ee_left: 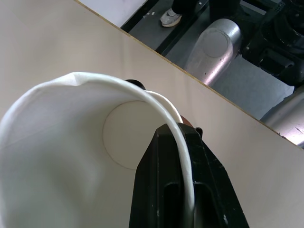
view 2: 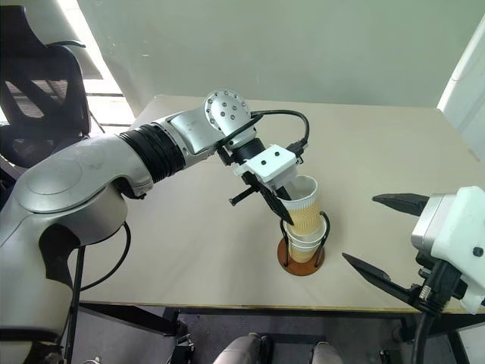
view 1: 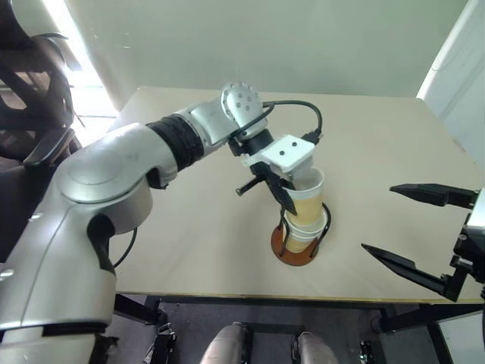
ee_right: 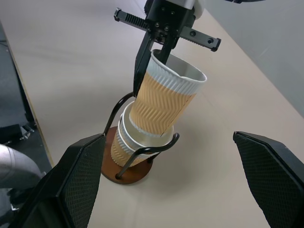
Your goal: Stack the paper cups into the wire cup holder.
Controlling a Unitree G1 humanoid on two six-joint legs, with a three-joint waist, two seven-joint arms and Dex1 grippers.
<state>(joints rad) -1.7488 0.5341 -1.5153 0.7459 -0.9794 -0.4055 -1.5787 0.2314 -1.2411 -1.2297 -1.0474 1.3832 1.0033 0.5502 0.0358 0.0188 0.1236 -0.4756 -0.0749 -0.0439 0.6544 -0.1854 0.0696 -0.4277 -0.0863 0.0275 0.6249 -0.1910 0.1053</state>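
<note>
A tan ribbed paper cup (ee_right: 164, 102) leans tilted, its bottom sunk into the other paper cups (ee_right: 124, 142) nested in the wire cup holder (view 1: 290, 255). The holder's black loops rise from a reddish-brown disc near the table's front edge. My left gripper (view 1: 290, 206) comes down from above, shut on the tilted cup's white rim, one finger (ee_left: 180, 190) inside the cup and one outside. The cup's white inside (ee_left: 61, 142) shows in the left wrist view. My right gripper (view 1: 377, 218) hangs open to the right of the holder, apart from it, with nothing between its fingers.
The beige table (view 1: 189, 227) is bare around the holder. Its front edge runs just below the holder. A black office chair (view 2: 45, 98) stands off the table's left side, and a white panel (view 1: 462, 68) at the far right.
</note>
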